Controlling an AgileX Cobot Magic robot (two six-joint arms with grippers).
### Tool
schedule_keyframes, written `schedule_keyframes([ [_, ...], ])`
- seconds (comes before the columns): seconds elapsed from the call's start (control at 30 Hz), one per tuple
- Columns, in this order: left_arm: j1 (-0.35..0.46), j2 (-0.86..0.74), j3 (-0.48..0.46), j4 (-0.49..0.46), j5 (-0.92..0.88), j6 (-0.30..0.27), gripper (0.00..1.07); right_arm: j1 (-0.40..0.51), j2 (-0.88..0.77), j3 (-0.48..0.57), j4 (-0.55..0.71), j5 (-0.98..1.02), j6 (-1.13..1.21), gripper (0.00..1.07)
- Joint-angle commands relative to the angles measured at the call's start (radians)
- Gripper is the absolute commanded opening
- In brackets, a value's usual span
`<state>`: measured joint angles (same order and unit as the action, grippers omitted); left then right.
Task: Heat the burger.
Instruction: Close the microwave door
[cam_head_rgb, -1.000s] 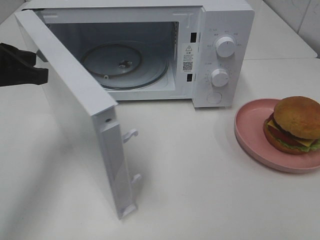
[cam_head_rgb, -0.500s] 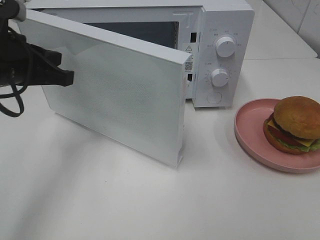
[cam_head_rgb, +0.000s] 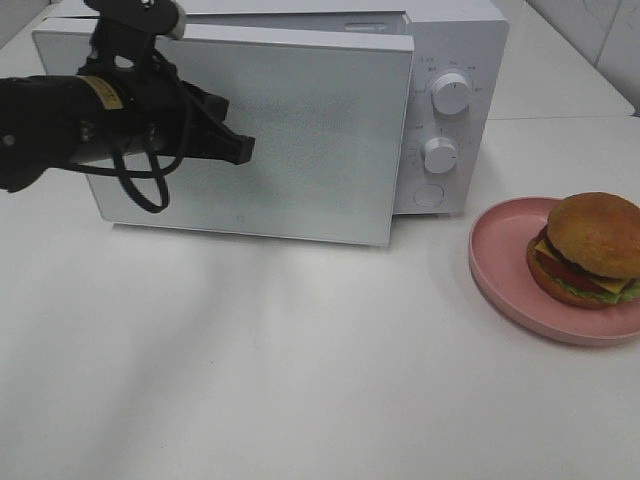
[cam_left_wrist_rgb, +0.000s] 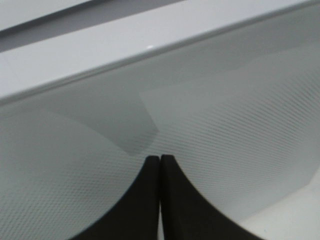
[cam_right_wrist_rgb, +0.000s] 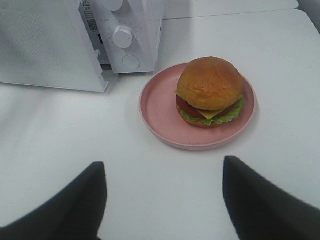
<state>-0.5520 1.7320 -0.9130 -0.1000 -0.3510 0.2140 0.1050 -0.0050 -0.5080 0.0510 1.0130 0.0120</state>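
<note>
Nearest thing on the white desk (cam_head_rgb: 300, 380) is the burger (cam_head_rgb: 592, 250), sitting on a pink plate (cam_head_rgb: 500, 262) over on the right, w/ nothing touching it. The right wrist cam looks down on it btwn the right arm's fingers (cam_right_wrist_rgb: 75, 205), which are spread wide and holding nothing. Further back, the microwave (cam_head_rgb: 455, 60) has 2 knobs (cam_head_rgb: 451, 93); the print around them is too small to read. Left arm (cam_head_rgb: 70, 120) reaches across the door (cam_head_rgb: 320, 150). Its fingers (cam_left_wrist_rgb: 159, 200) are pressed together, tips right at the glass; only the left wrist cam shows that.
</note>
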Motion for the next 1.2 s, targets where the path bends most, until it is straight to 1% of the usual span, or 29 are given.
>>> schedule_keyframes([
  [0.03, -0.035, 0.069, -0.084, 0.002, -0.013, -0.007, 0.0, 0.0, -0.026, 0.004, -0.003, -0.013, -0.012, 0.64],
  [0.07, -0.035, 0.069, -0.084, 0.002, -0.013, -0.007, 0.0, 0.0, -0.026, 0.004, -0.003, -0.013, -0.012, 0.64],
  [0.13, -0.05, 0.115, -0.142, 0.002, -0.013, -0.007, 0.0, 0.0, -0.026, 0.004, -0.003, -0.013, -0.012, 0.64],
  [0.17, -0.05, 0.115, -0.142, 0.002, -0.013, -0.007, 0.0, 0.0, -0.026, 0.004, -0.003, -0.013, -0.012, 0.64],
  [0.2, -0.059, 0.144, -0.184, 0.002, -0.013, -0.007, 0.0, 0.0, -0.026, 0.004, -0.003, -0.013, -0.012, 0.64],
  [0.23, -0.059, 0.144, -0.184, 0.002, -0.013, -0.007, 0.0, 0.0, -0.026, 0.004, -0.003, -0.013, -0.012, 0.64],
  [0.3, -0.072, 0.201, -0.258, 0.002, -0.012, -0.007, 0.0, 0.0, -0.026, 0.004, -0.003, -0.013, -0.012, 0.64],
  [0.4, -0.075, 0.211, -0.272, 0.002, -0.012, -0.007, 0.0, 0.0, -0.026, 0.004, -0.003, -0.013, -0.012, 0.64],
  [0.43, -0.08, 0.235, -0.308, 0.002, -0.012, -0.007, 0.0, 0.0, -0.026, 0.004, -0.003, -0.013, -0.012, 0.64],
  [0.47, -0.08, 0.235, -0.308, 0.002, -0.012, -0.007, 0.0, 0.0, -0.026, 0.004, -0.003, -0.013, -0.012, 0.64],
  [0.5, -0.084, 0.258, -0.338, 0.002, -0.011, -0.007, 0.0, 0.0, -0.026, 0.004, -0.003, -0.013, -0.012, 0.64],
  [0.57, -0.09, 0.269, -0.353, 0.002, -0.011, -0.007, 0.0, 0.0, -0.026, 0.004, -0.003, -0.013, -0.012, 0.64],
  [0.63, -0.097, 0.309, -0.411, 0.002, -0.002, -0.006, 0.0, 0.0, -0.026, 0.004, -0.003, -0.013, -0.012, 0.64],
  [0.8, -0.102, 0.337, -0.454, 0.002, 0.006, -0.007, 0.0, 0.0, -0.026, 0.004, -0.003, -0.013, -0.012, 0.64],
  [0.87, -0.107, 0.347, -0.486, 0.002, 0.059, -0.007, 0.0, 0.0, -0.026, 0.004, -0.003, -0.013, -0.012, 0.64],
  [0.97, -0.107, 0.345, -0.489, 0.002, 0.084, -0.007, 0.0, 0.0, -0.026, 0.004, -0.003, -0.013, -0.012, 0.64],
  [1.03, -0.107, 0.309, -0.492, 0.002, 0.259, -0.006, 0.0, 0.0, -0.026, 0.004, -0.003, -0.013, -0.012, 0.64],
  [1.13, -0.107, 0.295, -0.492, 0.002, 0.303, -0.006, 0.0, 0.0, -0.026, 0.004, -0.003, -0.013, -0.012, 0.64],
  [1.2, -0.107, 0.231, -0.492, 0.004, 0.503, 0.003, 0.0, 0.0, -0.026, 0.004, -0.003, -0.013, -0.012, 0.64],
])
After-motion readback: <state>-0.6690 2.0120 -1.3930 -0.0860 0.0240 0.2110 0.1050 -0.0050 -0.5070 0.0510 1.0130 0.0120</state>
